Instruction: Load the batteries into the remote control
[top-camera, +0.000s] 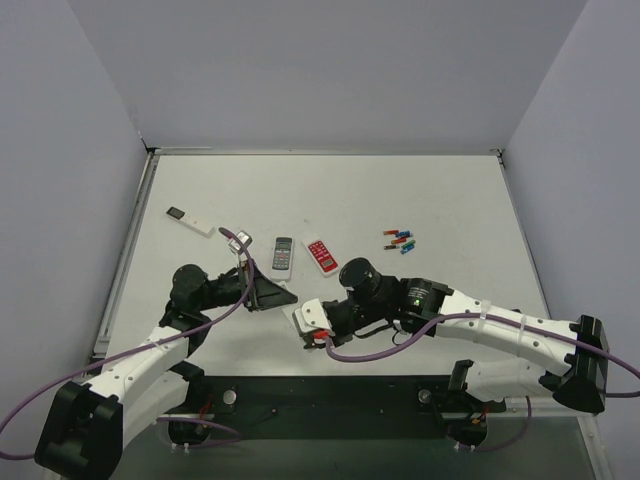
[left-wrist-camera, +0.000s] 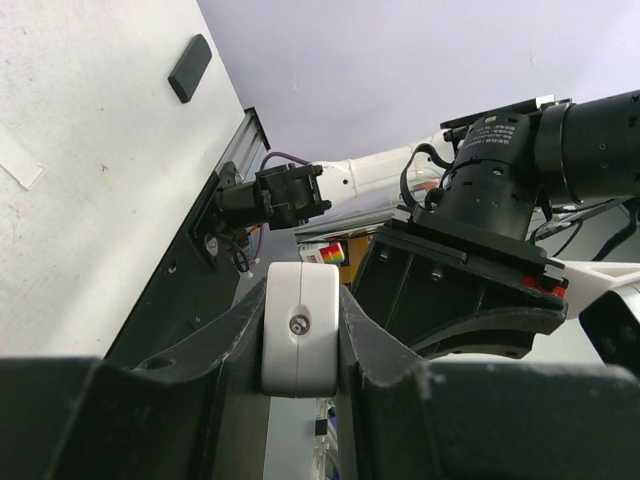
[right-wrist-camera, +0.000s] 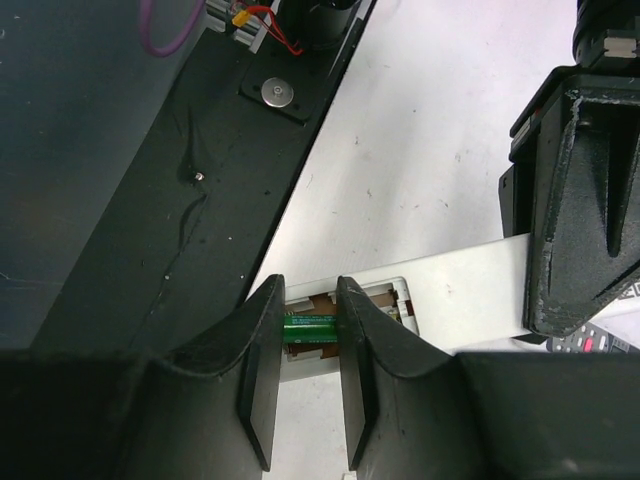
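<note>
Clamping a green battery (right-wrist-camera: 311, 329), print illegible, right claw (right-wrist-camera: 310, 287) hovers.

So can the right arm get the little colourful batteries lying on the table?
Probably, but not right away. The loose batteries lie just beyond the arm, nothing in between. The right gripper is clamped on a green battery in the remote control, so it must let go first.

The white tabletop (top-camera: 330, 190) has a few small things on it. A white stick (top-camera: 190, 221) with a black end lies near the left edge. Close to the middle, a grey remote (top-camera: 283, 254) and a red remote (top-camera: 321, 255) lie side by side. Some little batteries (top-camera: 400, 240) lie together, more toward the right edge.
</note>
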